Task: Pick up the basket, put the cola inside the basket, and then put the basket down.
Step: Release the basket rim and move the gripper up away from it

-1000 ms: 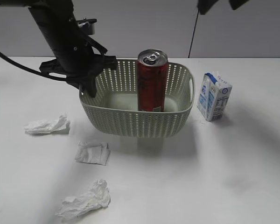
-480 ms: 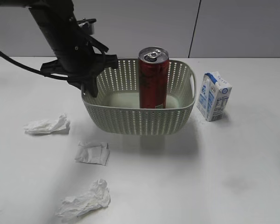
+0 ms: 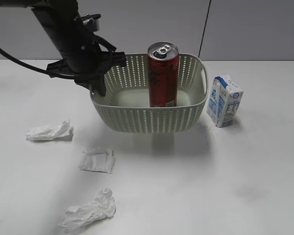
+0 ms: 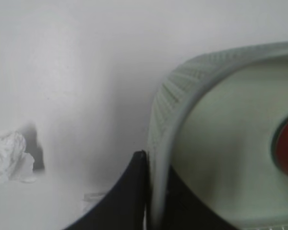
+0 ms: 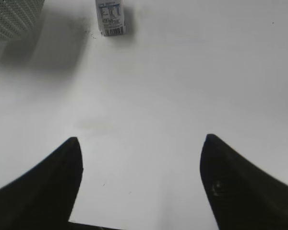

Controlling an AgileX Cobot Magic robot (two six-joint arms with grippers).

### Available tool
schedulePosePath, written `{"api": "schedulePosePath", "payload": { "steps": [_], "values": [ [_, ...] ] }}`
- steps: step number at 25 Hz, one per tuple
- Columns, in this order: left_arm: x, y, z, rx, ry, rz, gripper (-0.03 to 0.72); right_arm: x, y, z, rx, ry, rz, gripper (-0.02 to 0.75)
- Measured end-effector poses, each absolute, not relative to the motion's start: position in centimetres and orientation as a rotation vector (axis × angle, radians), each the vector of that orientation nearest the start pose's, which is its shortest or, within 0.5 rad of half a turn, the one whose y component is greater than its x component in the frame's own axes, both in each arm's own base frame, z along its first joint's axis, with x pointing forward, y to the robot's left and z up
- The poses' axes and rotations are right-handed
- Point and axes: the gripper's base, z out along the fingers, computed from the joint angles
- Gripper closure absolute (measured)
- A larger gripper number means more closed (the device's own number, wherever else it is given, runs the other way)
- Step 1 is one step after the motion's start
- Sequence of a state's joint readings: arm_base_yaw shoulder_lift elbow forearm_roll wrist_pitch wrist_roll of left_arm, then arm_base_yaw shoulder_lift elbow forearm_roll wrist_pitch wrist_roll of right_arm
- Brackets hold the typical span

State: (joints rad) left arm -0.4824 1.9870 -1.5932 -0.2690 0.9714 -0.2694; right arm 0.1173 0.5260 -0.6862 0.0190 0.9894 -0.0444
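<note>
Overhead, left fingers (image 3: pixel 99 83) clamped on the basket (image 3: pixel 152 120) rim, arm angled steeply down; right fingers (image 5: pixel 139 158) spread wide.

Left claw (image 3: pixel 99 84) pinched closed, arm angled down; right claw (image 5: pixel 140 148) spread wide, pointing downward

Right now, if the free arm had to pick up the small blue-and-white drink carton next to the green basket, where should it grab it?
Grip the blue-and-white carton across its two broad printed faces, coming down from above. It stands upright right of the sage-green perforated basket with a gap between them, and the open right gripper looks wide enough to straddle its narrow body.
</note>
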Motion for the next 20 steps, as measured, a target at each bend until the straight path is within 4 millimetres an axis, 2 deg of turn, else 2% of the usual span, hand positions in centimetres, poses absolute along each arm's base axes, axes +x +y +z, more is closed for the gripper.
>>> {"api": "schedulePosePath", "payload": {
  "steps": [5,10,13,20],
  "values": [
    [37.0,-20.7,22.3,0.074,2.926,-0.488,0.685,3.9,0.6,29.3,-0.173,2.167,0.061,0.178],
    [37.4,-20.5,20.9,0.052,2.954,-0.468,0.685,1.2,0.3,27.6,-0.163,2.033,0.069,0.178],
    [37.7,-20.6,20.6,0.047,2.940,-0.469,0.685,0.7,0.2,26.4,-0.162,2.011,0.070,0.178],
    [38.5,-20.6,20.5,0.042,2.865,-0.467,0.683,0.8,0.2,26.3,-0.161,2.008,0.070,0.178]
  ]
}}
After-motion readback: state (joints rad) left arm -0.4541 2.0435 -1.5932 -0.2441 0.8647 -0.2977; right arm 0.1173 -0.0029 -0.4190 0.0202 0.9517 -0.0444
